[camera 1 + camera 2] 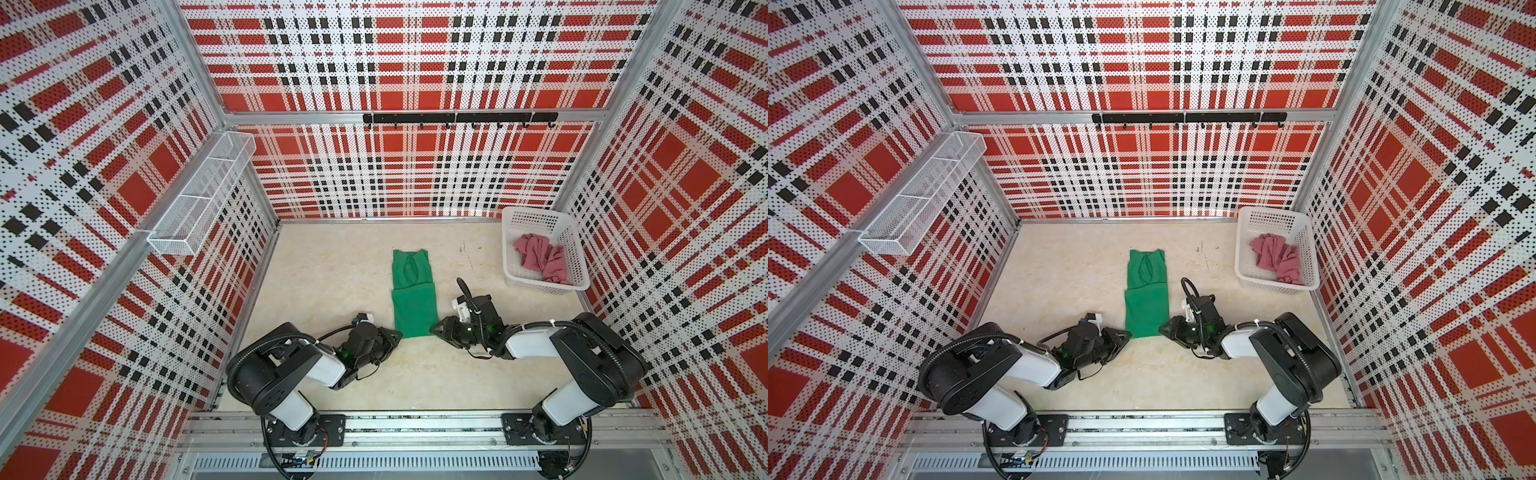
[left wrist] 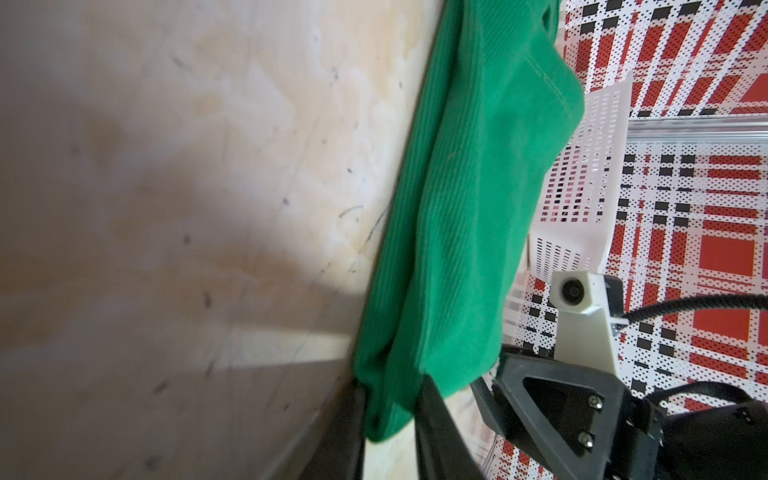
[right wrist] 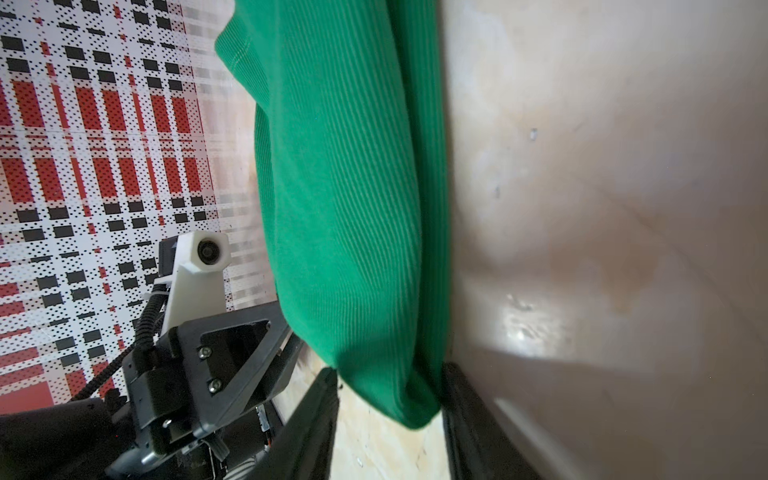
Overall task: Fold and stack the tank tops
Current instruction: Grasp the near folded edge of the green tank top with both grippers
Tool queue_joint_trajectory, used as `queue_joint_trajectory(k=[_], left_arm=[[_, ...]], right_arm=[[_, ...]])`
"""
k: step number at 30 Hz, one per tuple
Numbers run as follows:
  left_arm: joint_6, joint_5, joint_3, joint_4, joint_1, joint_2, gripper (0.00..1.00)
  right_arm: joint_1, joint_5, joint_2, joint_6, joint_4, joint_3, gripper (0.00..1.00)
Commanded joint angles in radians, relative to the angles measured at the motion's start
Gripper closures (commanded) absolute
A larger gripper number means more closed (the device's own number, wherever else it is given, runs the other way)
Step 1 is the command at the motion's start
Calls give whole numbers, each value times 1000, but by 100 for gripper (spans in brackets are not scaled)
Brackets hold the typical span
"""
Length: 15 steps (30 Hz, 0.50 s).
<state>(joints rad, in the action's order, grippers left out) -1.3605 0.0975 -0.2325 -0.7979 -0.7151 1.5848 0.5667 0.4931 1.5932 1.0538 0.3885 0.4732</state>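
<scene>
The green tank top (image 1: 413,299) (image 1: 1146,299) lies on the table as a narrow lengthwise strip, straps at the far end. At its near left corner, my left gripper (image 1: 400,333) (image 2: 392,399) is shut on the green cloth (image 2: 457,228), which fills the gap between the fingers. My right gripper (image 1: 432,328) (image 3: 388,382) is at the near right corner. It stands open, with the green cloth's (image 3: 345,208) corner hanging loosely between its fingers. The pink tank top (image 1: 540,257) (image 1: 1277,257) lies crumpled in the basket.
The white perforated basket (image 1: 536,220) (image 1: 1273,216) stands at the table's far right, against the wall. A wire shelf (image 1: 199,199) hangs on the left wall and a black hook rail (image 1: 457,118) on the back wall. Plaid walls close in three sides.
</scene>
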Motion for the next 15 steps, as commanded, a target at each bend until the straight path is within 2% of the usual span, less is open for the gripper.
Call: queue_joint_trajectory(k=[1, 6, 12, 15], left_arm=[[21, -24, -1, 69, -4, 24, 75], [23, -28, 1, 69, -4, 21, 80], [26, -30, 1, 70, -4, 14, 95], [23, -26, -2, 71, -12, 3, 100]], right_arm=[[10, -22, 30, 19, -17, -18, 56], [10, -28, 38, 20, -14, -5, 65], [10, -42, -1, 5, -67, -2, 93], [10, -46, -30, -8, -107, 5, 97]])
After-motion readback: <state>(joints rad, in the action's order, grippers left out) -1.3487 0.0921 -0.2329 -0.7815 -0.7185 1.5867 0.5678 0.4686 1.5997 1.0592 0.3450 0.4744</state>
